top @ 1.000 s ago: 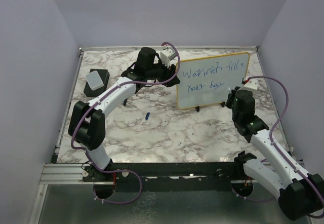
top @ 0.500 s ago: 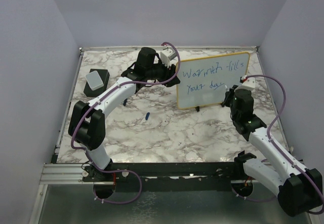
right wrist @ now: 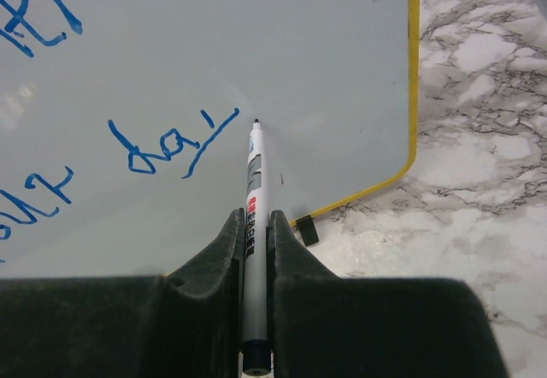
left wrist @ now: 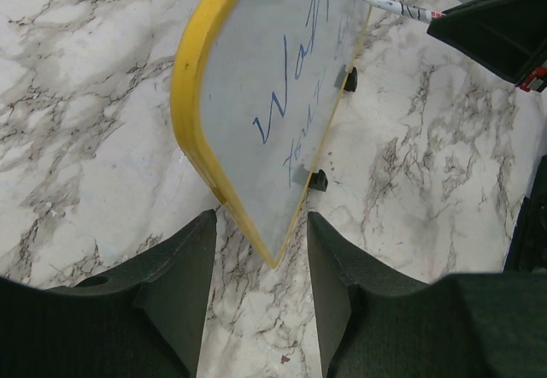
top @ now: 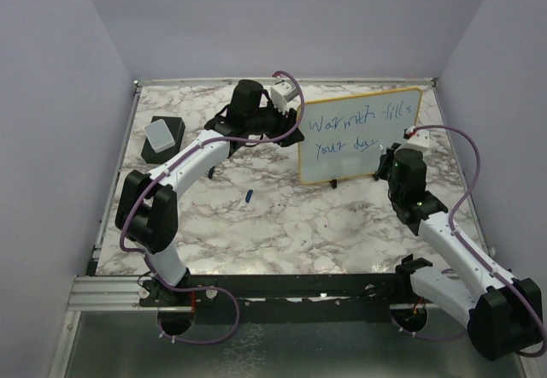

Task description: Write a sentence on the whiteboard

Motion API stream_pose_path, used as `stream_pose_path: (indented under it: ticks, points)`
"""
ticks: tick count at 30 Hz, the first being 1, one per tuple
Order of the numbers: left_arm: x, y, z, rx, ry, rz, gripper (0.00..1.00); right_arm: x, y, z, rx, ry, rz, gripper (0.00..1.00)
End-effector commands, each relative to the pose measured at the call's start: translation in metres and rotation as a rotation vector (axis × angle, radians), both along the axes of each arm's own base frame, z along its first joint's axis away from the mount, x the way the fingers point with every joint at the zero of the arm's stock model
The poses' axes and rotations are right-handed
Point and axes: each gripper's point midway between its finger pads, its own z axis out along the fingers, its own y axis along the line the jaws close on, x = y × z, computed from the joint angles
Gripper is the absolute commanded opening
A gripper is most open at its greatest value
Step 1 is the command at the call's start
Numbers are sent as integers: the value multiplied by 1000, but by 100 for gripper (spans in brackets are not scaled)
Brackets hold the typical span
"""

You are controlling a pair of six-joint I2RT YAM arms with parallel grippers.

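Observation:
The whiteboard point(top: 389, 151) stands upright on its feet at the back right, yellow-framed. The sentence point(top: 350, 132) is in blue in two lines, "Warmth fills" over "your day". My left gripper point(top: 289, 127) is open and straddles the board's left edge; in the left wrist view the whiteboard's corner point(left wrist: 256, 138) sits between the fingers point(left wrist: 184, 258) without touching them. My right gripper point(right wrist: 256, 217) is shut on a grey marker point(right wrist: 254, 173). The marker's tip is at the whiteboard point(right wrist: 325, 44), just right of the word "day" point(right wrist: 167, 147).
A grey-topped black eraser block point(top: 162, 137) lies at the back left. A small blue cap point(top: 248, 195) lies on the marble table in front of the board. A black board foot point(right wrist: 306, 231) sits beside my right fingers. Walls enclose the table.
My right arm has shifted slightly left and toward the board with the marker. The left arm and the board have not moved.

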Motion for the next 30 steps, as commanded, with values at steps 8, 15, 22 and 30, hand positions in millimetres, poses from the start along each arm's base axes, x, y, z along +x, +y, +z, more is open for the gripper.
stream_pose_path:
  ticks: [8,15,22,30]
  points:
    - [-4,-2,21,-30,-48,-18,49,4,2,0,8,-14,11,1]
    - [-5,-2,21,-30,-47,-18,49,0,-2,4,6,-20,-1,1]
    - [-5,-2,22,-31,-49,-18,49,-18,-22,18,14,-31,-109,1]
    - [-3,0,26,-33,-53,4,49,-33,-21,29,57,-10,-103,1]
